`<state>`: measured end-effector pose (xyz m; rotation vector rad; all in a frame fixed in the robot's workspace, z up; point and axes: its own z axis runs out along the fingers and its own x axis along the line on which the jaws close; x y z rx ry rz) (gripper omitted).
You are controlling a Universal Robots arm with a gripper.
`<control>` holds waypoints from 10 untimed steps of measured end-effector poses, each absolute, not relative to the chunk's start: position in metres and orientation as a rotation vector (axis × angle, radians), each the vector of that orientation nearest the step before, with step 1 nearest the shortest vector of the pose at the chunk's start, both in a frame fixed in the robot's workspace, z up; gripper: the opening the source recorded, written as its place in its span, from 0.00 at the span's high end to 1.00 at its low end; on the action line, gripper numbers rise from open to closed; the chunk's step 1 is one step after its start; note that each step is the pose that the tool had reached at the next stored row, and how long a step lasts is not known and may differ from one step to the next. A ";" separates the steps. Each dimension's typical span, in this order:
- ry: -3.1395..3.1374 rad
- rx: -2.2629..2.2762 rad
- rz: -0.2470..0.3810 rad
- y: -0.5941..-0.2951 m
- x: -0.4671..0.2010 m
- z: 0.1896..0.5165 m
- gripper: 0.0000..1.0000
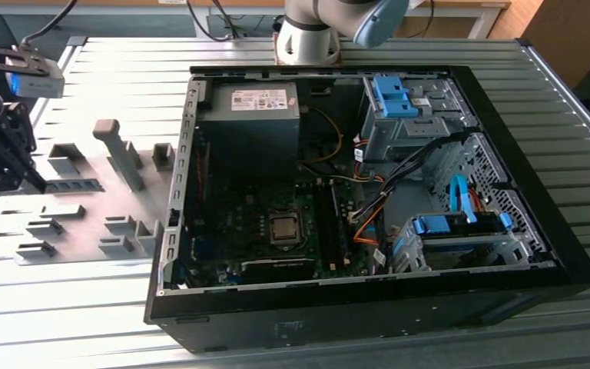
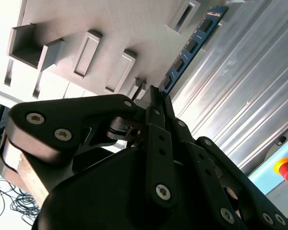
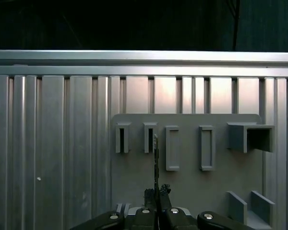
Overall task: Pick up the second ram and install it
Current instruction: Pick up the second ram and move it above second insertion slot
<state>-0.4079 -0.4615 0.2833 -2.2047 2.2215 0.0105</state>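
**Robot hand holding a memory stick over its holder plate**

Exterior view: a dark hand (image 1: 28, 178) sits at the exterior view's left edge, above a grey holder plate (image 1: 80, 223) on a ribbed metal table (image 1: 541, 100). A short greenish strip sticking out beside it is probably the second ram (image 1: 74, 185), though it is hard to make out here. An open computer case (image 1: 377, 323) lies well apart, towards the exterior view's right.

Second wrist view: the black hand (image 2: 152, 96) is closed narrow, gripping one end of the second ram (image 2: 192, 48). The stick is long, thin and blue-green, with a row of dark chips, and it reaches away over the plate (image 2: 134, 28) and table.

First wrist view: the second ram (image 3: 155, 158) is seen edge-on as a thin upright line rising from the closed hand (image 3: 156, 194). It hangs over the plate's row of narrow slots (image 3: 172, 147).

The stick is likely light and stiff but fragile. A grip on its flat faces near one end seems best, keeping clear of the contact edge. It would probably slip or twist if pinched off-centre.
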 end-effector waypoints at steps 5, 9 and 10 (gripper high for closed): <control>2.222 -2.205 0.011 -0.462 -0.408 0.293 0.86; 2.222 -2.205 0.010 -0.461 -0.408 0.301 0.86; 2.222 -2.205 0.010 -0.461 -0.408 0.302 0.86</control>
